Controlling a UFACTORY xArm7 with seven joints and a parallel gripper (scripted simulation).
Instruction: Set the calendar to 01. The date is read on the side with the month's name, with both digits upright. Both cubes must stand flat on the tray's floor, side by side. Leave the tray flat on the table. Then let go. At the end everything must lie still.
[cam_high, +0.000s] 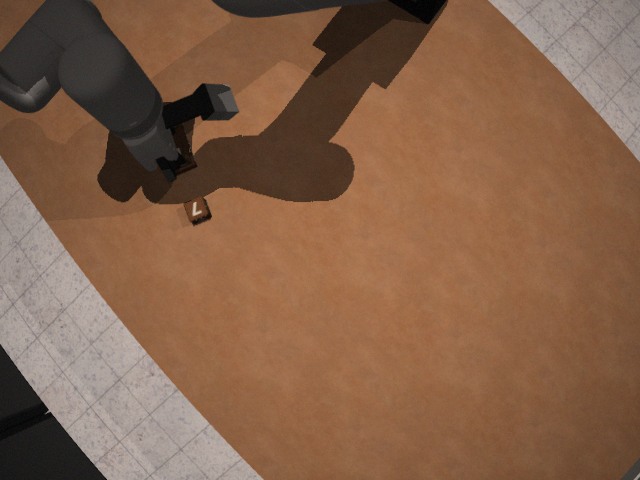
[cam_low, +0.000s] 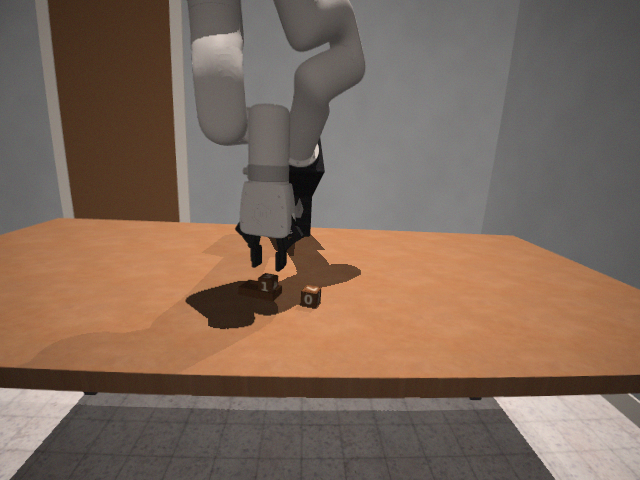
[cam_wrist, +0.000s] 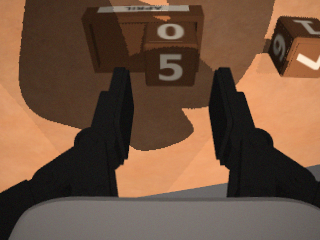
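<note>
the tool (cam_high: 173, 164) (cam_low: 268, 260) (cam_wrist: 171, 87) is released, fingers apart above the seated cube (cam_low: 267, 282) (cam_wrist: 170, 65), which shows a 1 toward the tabletop's near edge (cam_low: 320, 383) in the exterior view. that cube fills one side of the april tray (cam_high: 190, 168) (cam_low: 253, 292) (cam_wrist: 91, 47); the loose cube (cam_high: 197, 210) (cam_low: 310, 297) (cam_wrist: 299, 54) sits outside, 0 facing that edge.
</note>
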